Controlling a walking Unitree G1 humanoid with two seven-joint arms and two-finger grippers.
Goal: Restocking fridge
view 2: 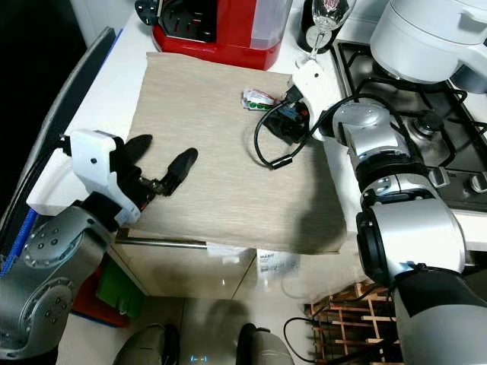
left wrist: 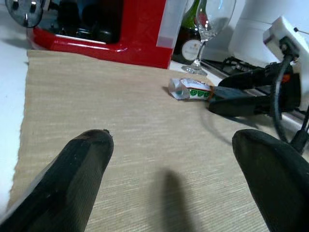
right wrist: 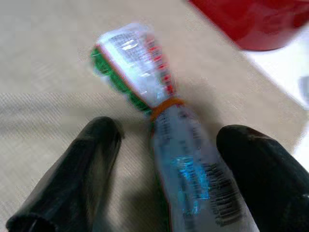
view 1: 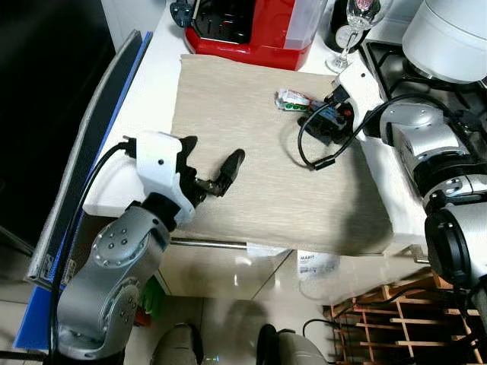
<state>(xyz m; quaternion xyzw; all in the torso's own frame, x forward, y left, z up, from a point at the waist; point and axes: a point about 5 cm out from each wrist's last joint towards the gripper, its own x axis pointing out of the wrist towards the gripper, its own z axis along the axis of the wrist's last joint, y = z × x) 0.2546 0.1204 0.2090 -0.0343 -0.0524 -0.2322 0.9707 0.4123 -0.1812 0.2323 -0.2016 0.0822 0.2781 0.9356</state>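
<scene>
A beige mat (view 1: 228, 114) covers the kitchen surface. At its 1 o'clock corner lies the plastic packet (right wrist: 159, 121), soft, light, crinkly. The right tool (right wrist: 166, 159) straddles it, released; pinch near the rubber-banded waist. The left tool (view 1: 209, 171) hovers released at 9 o'clock.

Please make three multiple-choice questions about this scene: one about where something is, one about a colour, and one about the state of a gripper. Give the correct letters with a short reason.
1. Where does the plastic packet lie?
A. on the beige mat
B. on the stove
C. on the floor

2. What colour is the appliance behind the mat?
A. blue
B. red
C. yellow

3. How is the right gripper at the packet?
A. shut on it
B. open, one finger on each side
C. far from it

Answers:
1 A, the packet rests on the mat's far part.
2 B, its body is bright red.
3 B, the right wrist view shows the fingers apart with the packet between them.
</scene>
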